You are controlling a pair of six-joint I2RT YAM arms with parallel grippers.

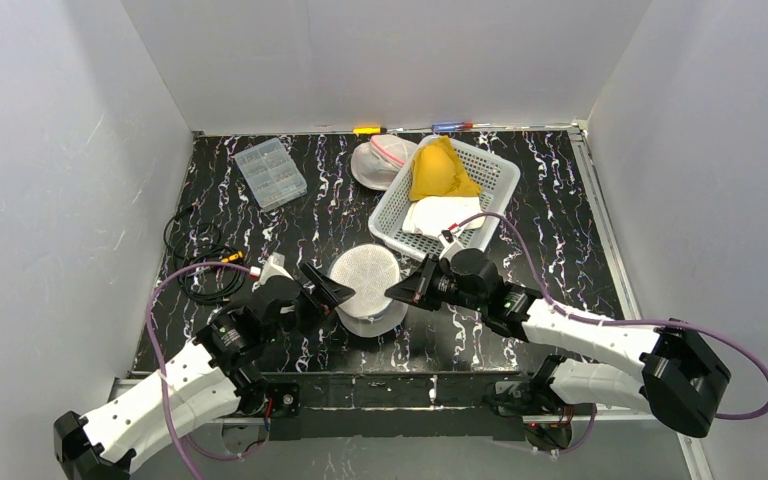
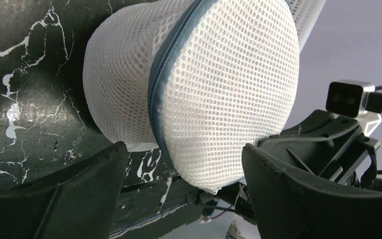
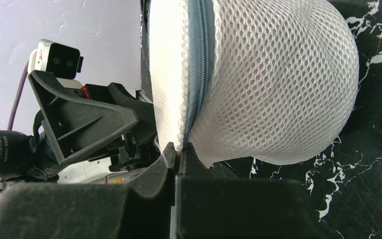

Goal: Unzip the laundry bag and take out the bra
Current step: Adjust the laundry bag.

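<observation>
1. The black marbled table (image 1: 560, 230) carried everything.
2. A white basket (image 1: 390, 215) sat toward the back right.
3. The mesh laundry bag (image 1: 367, 285) stood near the front edge, between both grippers.
4. The left gripper (image 1: 332, 292) gaped wide, one finger on each side of the bag, holding nothing.
5. The right gripper (image 3: 178, 152) was pinched closed on the bag's edge.
6. The grey zipper (image 2: 154, 94) looked closed.

White arms (image 1: 580, 335), black end effectors (image 1: 397, 292)

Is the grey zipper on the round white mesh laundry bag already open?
No, the grey zipper runs shut across the round white mesh laundry bag, with no gap showing along it.
</observation>
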